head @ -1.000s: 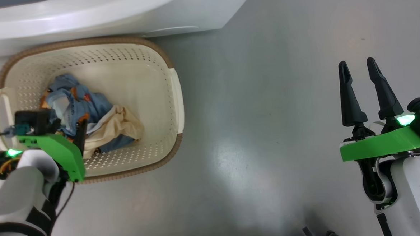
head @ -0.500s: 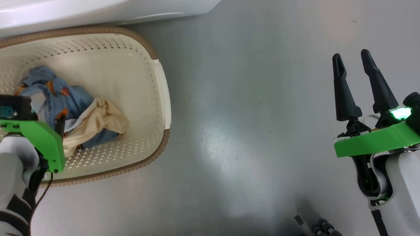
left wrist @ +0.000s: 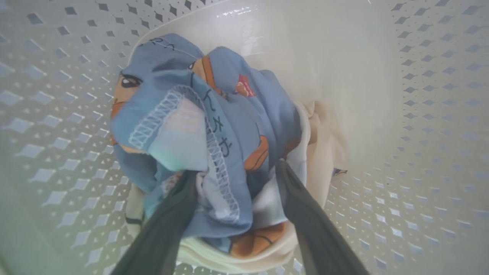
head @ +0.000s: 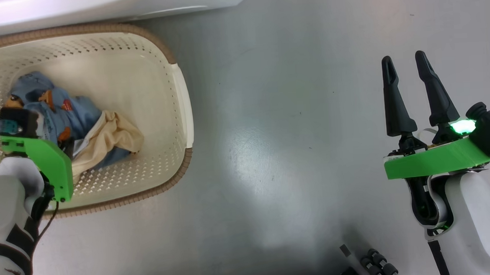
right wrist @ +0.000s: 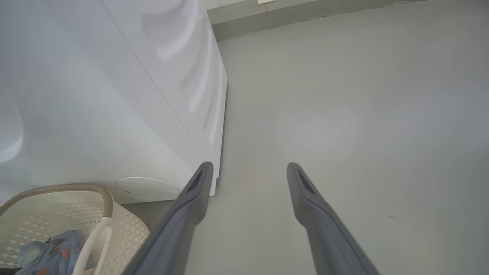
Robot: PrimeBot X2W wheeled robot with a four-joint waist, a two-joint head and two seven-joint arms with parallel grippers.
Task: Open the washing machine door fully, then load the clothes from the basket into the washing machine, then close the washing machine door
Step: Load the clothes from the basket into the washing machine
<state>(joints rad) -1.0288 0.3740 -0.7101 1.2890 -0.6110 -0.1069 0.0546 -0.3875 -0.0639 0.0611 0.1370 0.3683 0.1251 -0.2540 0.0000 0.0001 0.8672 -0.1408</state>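
Observation:
The cream basket (head: pixel 184 115) with its brown rim stands on the floor against the white washing machine (head: pixel 95 7). The clothes (head: pixel 72 117), blue bear-print fabric over a cream piece, lie bunched in its left half. My left gripper (left wrist: pixel 236 170) reaches down into the basket, open, its two fingers straddling a fold of the blue clothes (left wrist: pixel 214 114). In the head view its green mount hides the fingers. My right gripper (head: pixel 403 56) hangs open over bare floor far to the right, holding nothing. The washing machine door is out of view.
The right wrist view shows my right gripper (right wrist: pixel 249 165) pointing at the washing machine's (right wrist: pixel 114 95) lower corner, with a round white cap (right wrist: pixel 147 188) and the basket (right wrist: pixel 126 229) at lower left. Grey floor (head: pixel 291 131) lies between basket and right arm. Base wheels (head: pixel 377 264) show at the bottom.
The whole head view has shifted, so basket and washer sit further left and up. My left gripper has sunk slightly deeper among the clothes. Both grippers stay open.

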